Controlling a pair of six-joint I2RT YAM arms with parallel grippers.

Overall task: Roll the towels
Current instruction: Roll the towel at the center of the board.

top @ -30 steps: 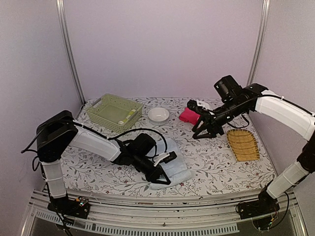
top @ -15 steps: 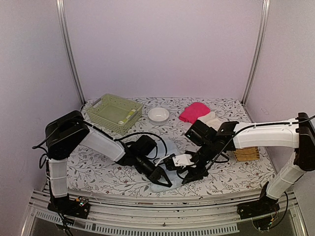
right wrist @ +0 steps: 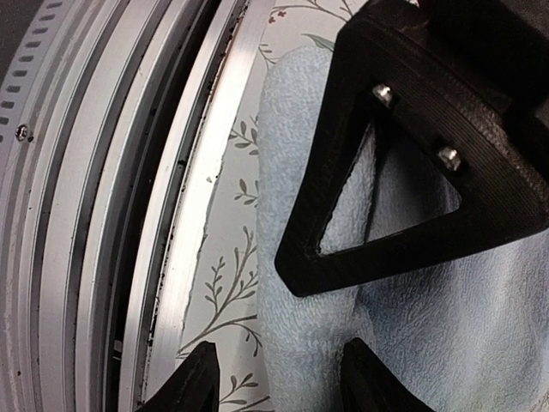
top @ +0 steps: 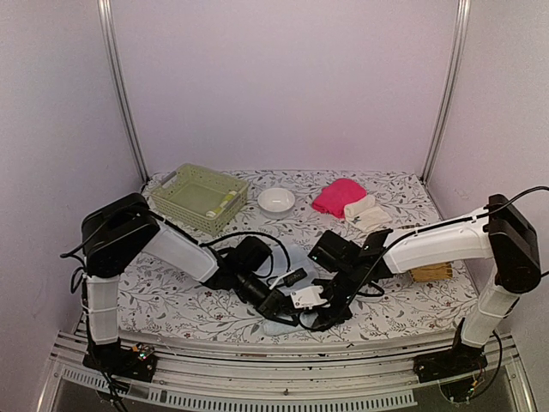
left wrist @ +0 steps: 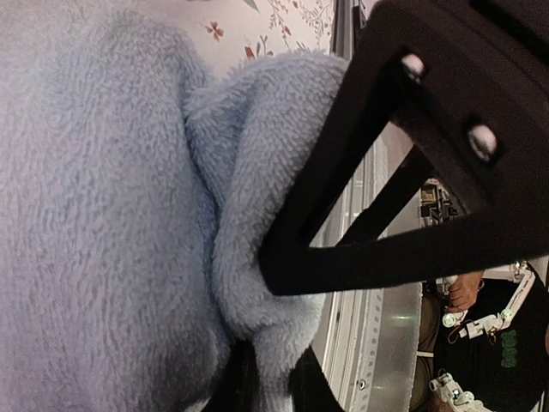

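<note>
The large pale blue towel (top: 298,257) lies bunched at the table's near middle. It fills the left wrist view (left wrist: 103,215) and shows in the right wrist view (right wrist: 446,300). My left gripper (top: 280,303) is shut on a fold of its near edge (left wrist: 262,382). My right gripper (top: 319,318) is open, its fingers straddling the towel's rolled edge (right wrist: 283,382) beside the table's front rail. The bright pink towel (top: 337,196) and a rolled cream-white towel (top: 360,209) lie at the back right. A small yellow-green-and-cream towel (top: 220,204) sits in the basket.
The pale green basket (top: 199,196) stands at the back left, with a white bowl (top: 276,199) beside it. The yellow slatted tray (top: 429,273) lies at the right, partly hidden by my right arm. The metal front rail (right wrist: 129,215) runs just beside both grippers.
My right arm has swung from the pink towel at the back down to the blue towel's near edge, then a little further left. My left gripper has stayed on the towel.
</note>
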